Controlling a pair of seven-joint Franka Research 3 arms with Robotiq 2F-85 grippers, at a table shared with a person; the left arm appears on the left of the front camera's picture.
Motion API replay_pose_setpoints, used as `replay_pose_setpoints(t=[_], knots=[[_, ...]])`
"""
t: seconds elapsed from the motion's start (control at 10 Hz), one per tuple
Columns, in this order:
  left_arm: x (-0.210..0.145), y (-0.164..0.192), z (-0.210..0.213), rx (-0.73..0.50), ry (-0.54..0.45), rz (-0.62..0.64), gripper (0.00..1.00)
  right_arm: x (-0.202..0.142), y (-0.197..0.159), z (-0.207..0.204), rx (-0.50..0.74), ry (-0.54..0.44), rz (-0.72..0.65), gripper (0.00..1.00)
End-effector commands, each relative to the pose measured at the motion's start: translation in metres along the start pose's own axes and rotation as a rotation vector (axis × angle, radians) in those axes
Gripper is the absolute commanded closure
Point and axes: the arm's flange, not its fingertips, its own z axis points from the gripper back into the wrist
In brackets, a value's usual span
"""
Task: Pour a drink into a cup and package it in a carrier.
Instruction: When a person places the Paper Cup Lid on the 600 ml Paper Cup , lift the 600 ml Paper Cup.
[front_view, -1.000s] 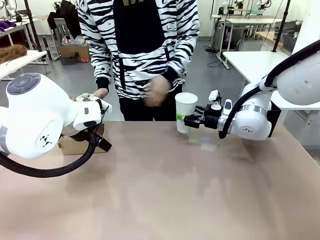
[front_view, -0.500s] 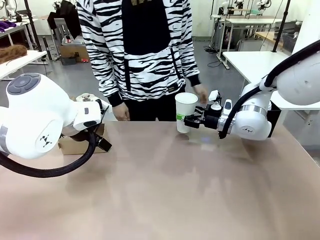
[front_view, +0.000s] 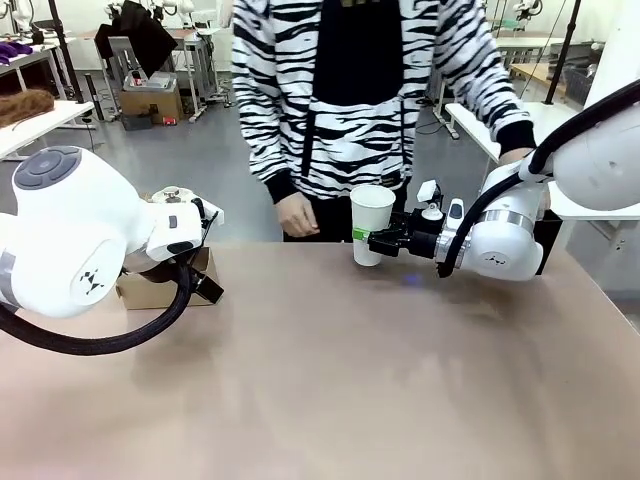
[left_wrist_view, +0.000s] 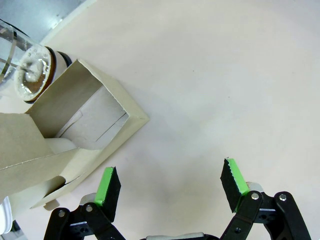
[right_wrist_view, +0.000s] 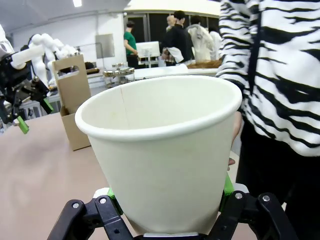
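The white paper cup (front_view: 372, 222) stands upright at the table's far edge, lidless, and its inside (right_wrist_view: 155, 107) looks dry and empty. My right gripper (front_view: 364, 237) is shut on its lower part, green pads (right_wrist_view: 227, 186) pressed against its sides. The brown cardboard carrier (front_view: 145, 290) sits at the far left behind my left arm, with its open box and upright handle (left_wrist_view: 75, 120) just ahead of my left gripper (left_wrist_view: 171, 186). That gripper hangs open over bare table, holding nothing. The glass jug's metal-framed top (left_wrist_view: 30, 75) stands beyond the carrier; the drink itself looks brown with white foam.
A person in a zebra-striped top stands at the far side, one hand (front_view: 298, 215) hanging near the table edge left of the cup, the other arm (front_view: 515, 150) reaching behind my right arm. The near tabletop (front_view: 330, 380) is bare.
The person has stepped toward picture right and pulled the hand away from the jug and carrier. Both arms and the cup have stayed put.
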Motion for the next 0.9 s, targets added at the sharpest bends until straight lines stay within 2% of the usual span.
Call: replay_pose_setpoints(t=[0.0, 0.8], knots=[[-0.0001, 0.0006, 0.0005, -0.002, -0.002, 0.002, 0.00, 0.0022, 0.0016, -0.0009, -0.002, 0.002, 0.004, 0.20], [-0.0001, 0.0006, 0.0005, -0.002, -0.002, 0.002, 0.00, 0.0022, 0.0016, -0.0009, -0.002, 0.002, 0.004, 0.20]])
